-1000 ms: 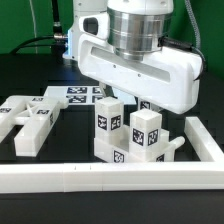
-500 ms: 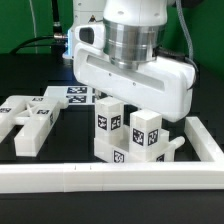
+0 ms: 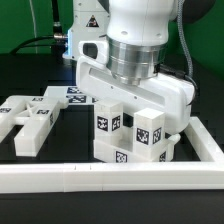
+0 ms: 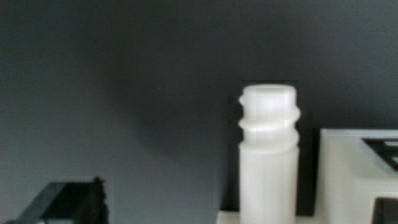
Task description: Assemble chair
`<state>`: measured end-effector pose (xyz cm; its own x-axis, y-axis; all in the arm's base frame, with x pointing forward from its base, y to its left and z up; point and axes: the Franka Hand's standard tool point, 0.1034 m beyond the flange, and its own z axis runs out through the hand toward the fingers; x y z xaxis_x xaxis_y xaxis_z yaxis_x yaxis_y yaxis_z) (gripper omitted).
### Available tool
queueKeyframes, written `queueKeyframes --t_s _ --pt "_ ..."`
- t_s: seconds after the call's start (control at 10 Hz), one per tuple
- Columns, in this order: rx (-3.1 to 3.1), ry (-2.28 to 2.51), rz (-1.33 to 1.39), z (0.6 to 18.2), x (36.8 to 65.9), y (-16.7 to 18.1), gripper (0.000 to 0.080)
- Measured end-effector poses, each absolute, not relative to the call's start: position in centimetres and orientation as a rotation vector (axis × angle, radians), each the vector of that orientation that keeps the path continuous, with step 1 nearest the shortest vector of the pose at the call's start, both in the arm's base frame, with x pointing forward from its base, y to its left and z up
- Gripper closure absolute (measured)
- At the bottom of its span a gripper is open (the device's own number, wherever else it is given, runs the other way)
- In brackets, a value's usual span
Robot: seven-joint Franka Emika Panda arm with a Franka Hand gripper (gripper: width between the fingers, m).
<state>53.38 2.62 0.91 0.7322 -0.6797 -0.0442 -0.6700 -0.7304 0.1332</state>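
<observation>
The chair is in loose white tagged pieces. Two upright blocks [image 3: 108,120] [image 3: 148,131] stand on a low base piece [image 3: 128,156] in the middle of the exterior view. Flat chair pieces [image 3: 30,120] lie on that view's left. My gripper [image 3: 135,110] hangs just above and behind the two upright blocks, and they mostly hide its fingers. In the wrist view a ribbed white peg [image 4: 267,150] lies flat beside a tagged white block [image 4: 361,175]. One dark finger [image 4: 71,203] shows well apart from the peg. The jaws stand wide, with nothing gripped.
A long white L-shaped rail [image 3: 100,178] runs along the front and up the exterior view's right side [image 3: 212,145]. The marker board [image 3: 80,93] lies flat behind the pieces. Cables and the arm's base stand at the back.
The gripper hand has come down toward the two upright blocks and shifted slightly to the exterior view's left. The piece with the two upright blocks has turned slightly; the other chair pieces have not moved.
</observation>
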Motion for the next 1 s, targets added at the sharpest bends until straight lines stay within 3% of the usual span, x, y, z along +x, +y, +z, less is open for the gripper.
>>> queueKeyframes --t_s 0.1,0.3,0.4,0.5,0.8,1.0 --pt "2.822 -1.102 -0.138 0.8 53.4 2.6 0.0189" --pt "2.822 -1.099 -0.14 0.7 53.3 2.7 0.0473" --pt "2.823 -1.099 -0.138 0.8 53.4 2.8 0.0473" --pt "2.823 -1.101 -0.138 0.8 53.4 2.8 0.0548" --pt "2.826 -1.102 -0.14 0.8 53.4 2.8 0.0547" --pt "2.868 -1.027 -0.17 2.7 53.6 3.0 0.0547"
